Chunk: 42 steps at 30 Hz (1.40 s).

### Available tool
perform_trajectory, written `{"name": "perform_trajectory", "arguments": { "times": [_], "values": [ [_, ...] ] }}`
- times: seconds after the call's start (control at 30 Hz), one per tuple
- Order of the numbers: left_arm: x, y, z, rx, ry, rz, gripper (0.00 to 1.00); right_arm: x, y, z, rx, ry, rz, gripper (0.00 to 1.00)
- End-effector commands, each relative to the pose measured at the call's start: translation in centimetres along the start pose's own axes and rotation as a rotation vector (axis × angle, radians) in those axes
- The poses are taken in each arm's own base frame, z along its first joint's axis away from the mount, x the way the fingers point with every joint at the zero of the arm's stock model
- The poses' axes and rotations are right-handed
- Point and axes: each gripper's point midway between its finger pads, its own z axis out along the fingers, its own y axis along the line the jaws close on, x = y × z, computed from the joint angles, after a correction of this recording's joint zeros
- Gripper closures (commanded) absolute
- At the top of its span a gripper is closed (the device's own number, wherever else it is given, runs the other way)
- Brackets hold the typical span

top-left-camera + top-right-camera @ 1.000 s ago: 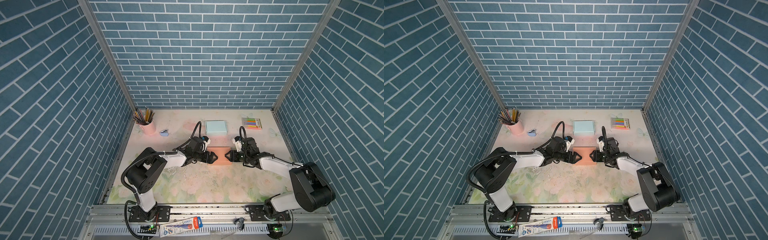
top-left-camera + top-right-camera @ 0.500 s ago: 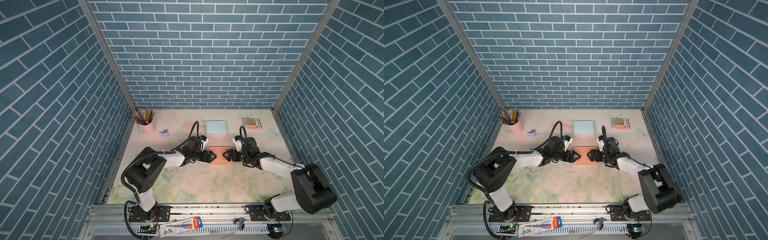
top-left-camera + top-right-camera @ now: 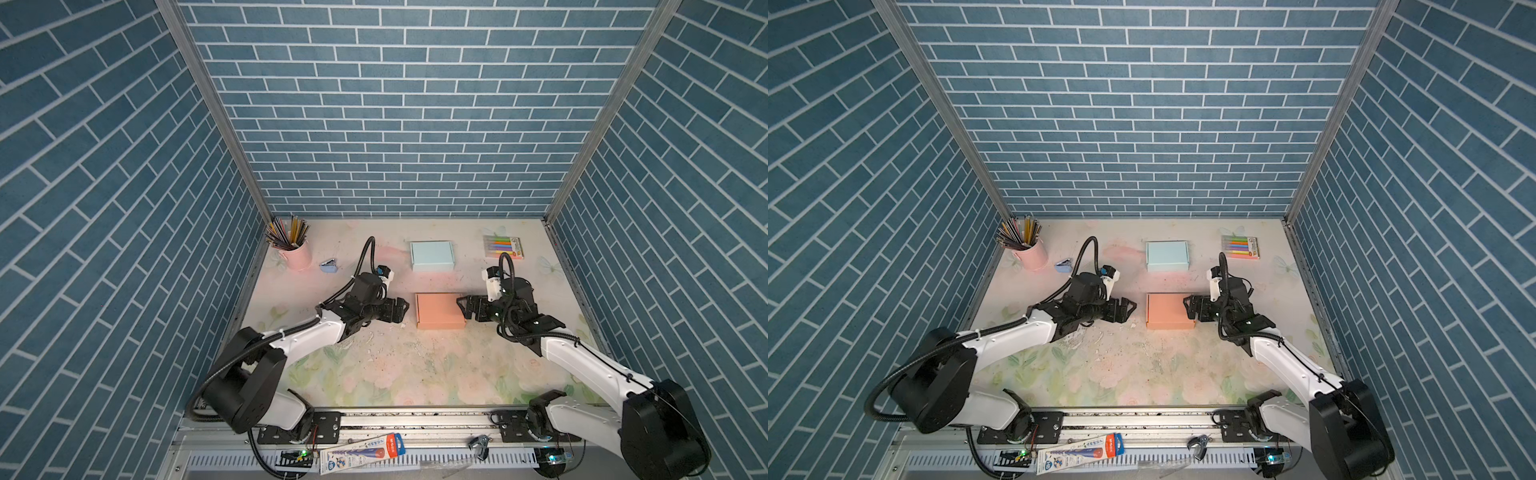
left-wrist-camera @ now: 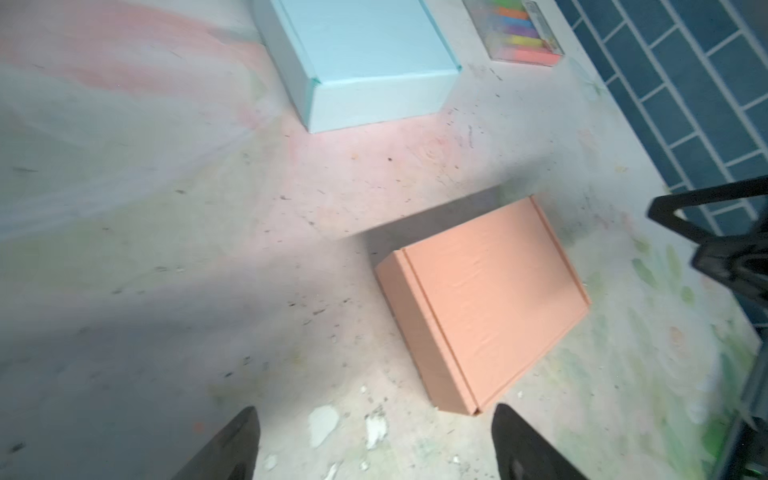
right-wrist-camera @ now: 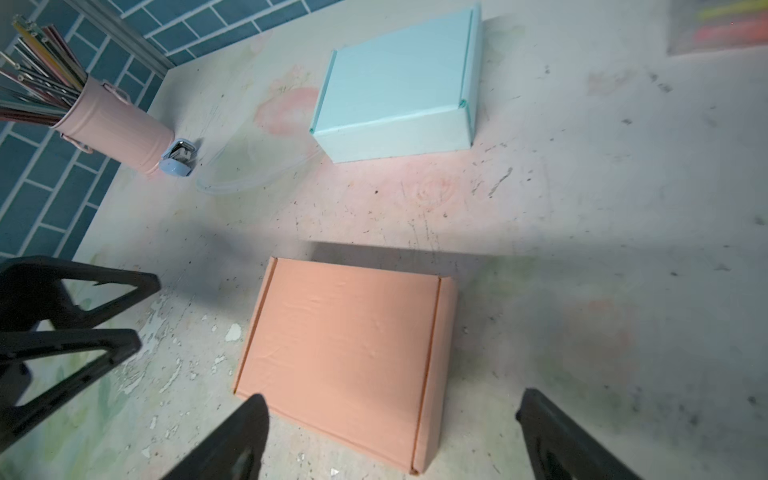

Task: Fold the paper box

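Top view: the box (image 3: 439,309) is seen lower centre of frame, flat on the desk (image 3: 374,374), lid down, flanked by the left end effector (image 3: 400,310) and right end effector (image 3: 461,306), both spread wide, empty.
Left wrist: card is judged light, easily creased; side edges are preferred.
Right wrist: tuck flaps are hidden.

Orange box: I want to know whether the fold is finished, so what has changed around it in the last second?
Both grippers came off it. The left gripper, jaws open, drew back leftward, leaving a gap. The right gripper opened and eased back rightward, tips near the box's right edge. The orange box stayed put, closed; the blue box and pencil cup did not move.
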Motion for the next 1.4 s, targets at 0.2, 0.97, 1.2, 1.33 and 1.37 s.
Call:
{"name": "perform_trajectory", "arguments": {
  "times": [0.2,0.97,1.2,1.33,1.37],
  "values": [
    [0.0,4.6,-5.8,-0.235,-0.172,0.058,0.12,-0.9,-1.8,-3.3,0.087,-0.170,-0.079,0.03],
    [-3.6,13.2,-14.7,-0.768,-0.491,0.038,0.12,-2.3,-9.7,-11.8,0.554,-0.550,-0.095,0.02],
    [-3.0,14.3,-16.5,-0.831,-0.626,0.101,0.12,-2.6,-11.0,-11.4,0.617,-0.558,-0.161,0.02],
    [-2.5,15.6,-16.6,-0.864,-0.630,0.108,0.12,-2.8,-11.9,-11.5,0.650,-0.614,-0.181,0.02],
    [-2.4,15.9,-16.3,-0.861,-0.625,0.110,0.12,-2.9,-12.2,-11.4,0.655,-0.625,-0.183,0.02]
  ]
}}
